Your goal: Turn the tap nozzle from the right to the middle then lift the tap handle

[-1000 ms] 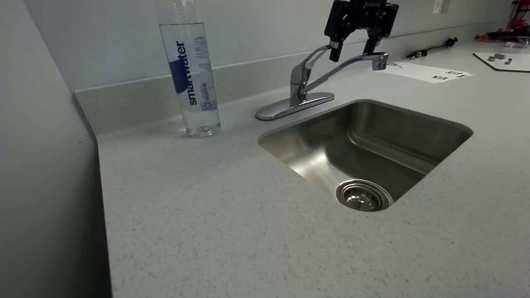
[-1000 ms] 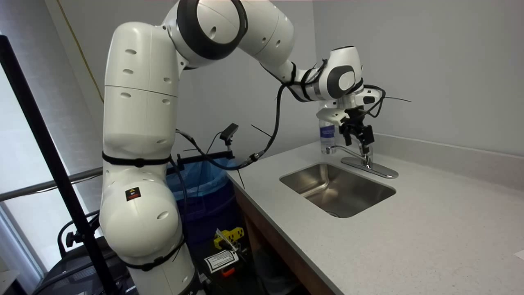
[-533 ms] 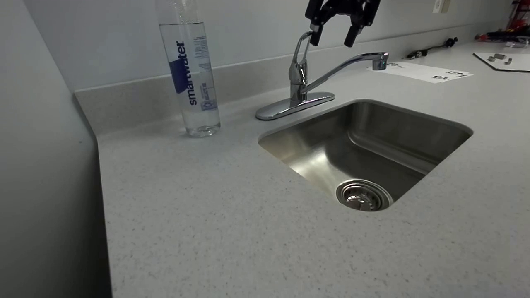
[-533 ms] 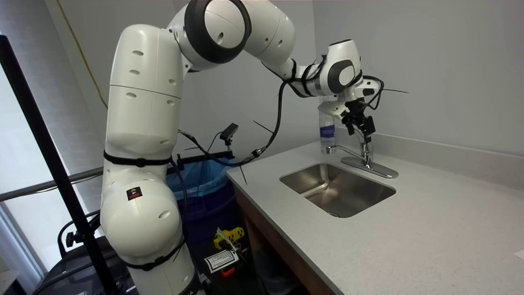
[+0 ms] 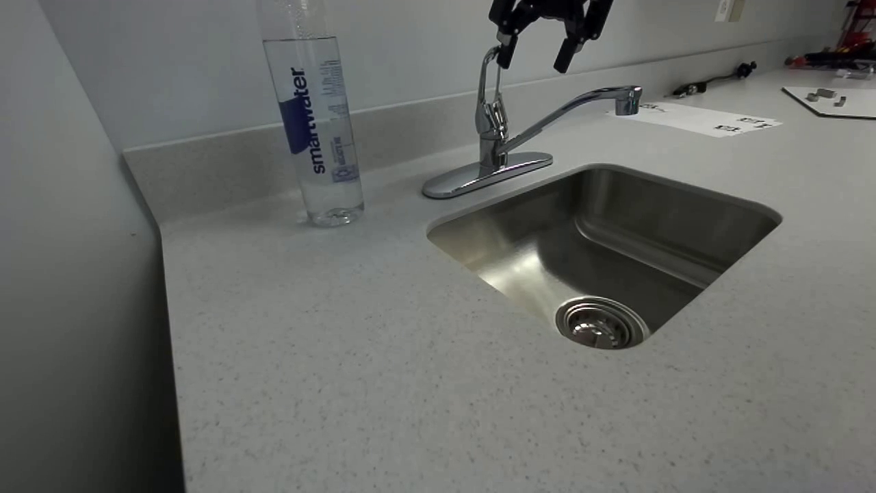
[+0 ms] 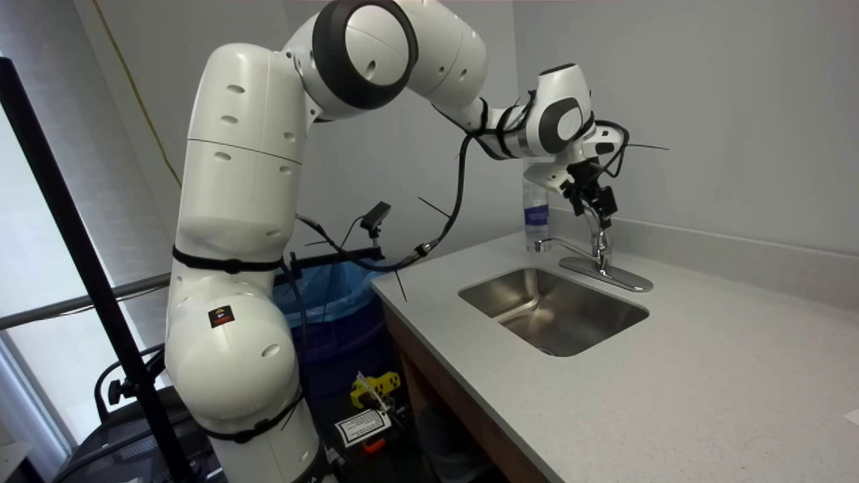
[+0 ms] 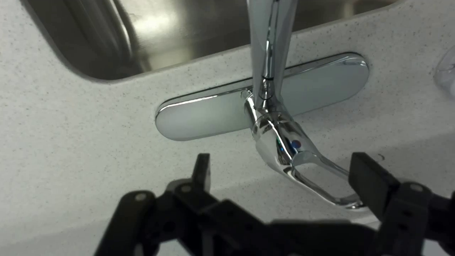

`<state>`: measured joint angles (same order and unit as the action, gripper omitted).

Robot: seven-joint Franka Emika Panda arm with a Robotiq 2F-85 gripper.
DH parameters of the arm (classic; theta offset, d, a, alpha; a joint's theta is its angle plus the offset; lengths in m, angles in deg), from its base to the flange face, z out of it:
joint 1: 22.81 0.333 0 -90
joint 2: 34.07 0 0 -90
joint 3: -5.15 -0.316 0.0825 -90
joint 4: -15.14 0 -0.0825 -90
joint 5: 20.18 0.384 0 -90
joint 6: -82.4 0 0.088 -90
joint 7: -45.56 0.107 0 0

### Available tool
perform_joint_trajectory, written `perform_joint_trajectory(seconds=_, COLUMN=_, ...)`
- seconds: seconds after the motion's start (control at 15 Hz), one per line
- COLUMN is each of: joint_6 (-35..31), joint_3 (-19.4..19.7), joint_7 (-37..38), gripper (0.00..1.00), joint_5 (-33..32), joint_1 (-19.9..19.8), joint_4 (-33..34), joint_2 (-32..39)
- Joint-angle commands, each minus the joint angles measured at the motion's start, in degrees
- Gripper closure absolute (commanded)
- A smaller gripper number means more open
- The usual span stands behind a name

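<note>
The chrome tap handle (image 5: 491,118) is a loop lever that stands raised, nearly upright, in an exterior view. The tap nozzle (image 5: 571,106) points out over the sink in both exterior views. My gripper (image 5: 534,65) is open, above the tap. One fingertip is at the top end of the handle loop and seems to touch it; the other is apart from the tap. In the wrist view my gripper (image 7: 280,160) spans wide, with the handle (image 7: 273,145) running to the right-hand finger (image 7: 373,181), which hides part of the loop's end. The nozzle (image 7: 270,46) runs up out of that view.
The steel sink (image 5: 643,198) lies in front of the tap. A clear water bottle (image 5: 315,123) stands on the counter (image 5: 328,356) beside the tap, near the wall. White paper (image 5: 691,120) lies beyond. A backsplash (image 6: 738,258) and wall are close behind the tap.
The handle has swung up from a lower slant to nearly upright. My gripper has moved up and back with it, towards the left in an exterior view. The nozzle has not moved.
</note>
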<state>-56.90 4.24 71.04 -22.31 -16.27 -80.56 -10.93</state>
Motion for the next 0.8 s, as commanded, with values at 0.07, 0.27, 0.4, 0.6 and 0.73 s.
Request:
perform_joint_trajectory(seconds=0.07, joint_6=-2.6, joint_3=0.9, joint_7=1.4, gripper=0.0, joint_5=0.6, joint_1=1.3, joint_4=3.1, joint_2=1.9)
perform_joint_trajectory(seconds=0.27, joint_6=-1.2, joint_3=0.9, joint_7=0.7, gripper=0.0, joint_5=1.2, joint_1=0.8, joint_4=4.4, joint_2=2.0)
perform_joint_trajectory(seconds=0.4, joint_6=-0.2, joint_3=0.8, joint_7=0.0, gripper=0.0, joint_5=1.5, joint_1=0.4, joint_4=3.5, joint_2=1.0)
perform_joint_trajectory(seconds=0.6, joint_6=0.8, joint_3=1.0, joint_7=-0.8, gripper=0.0, joint_5=1.4, joint_1=-0.1, joint_4=1.1, joint_2=-1.0)
perform_joint_trajectory(seconds=0.73, joint_6=1.2, joint_3=1.1, joint_7=-1.8, gripper=0.0, joint_5=1.7, joint_1=-0.6, joint_4=-0.4, joint_2=-2.4)
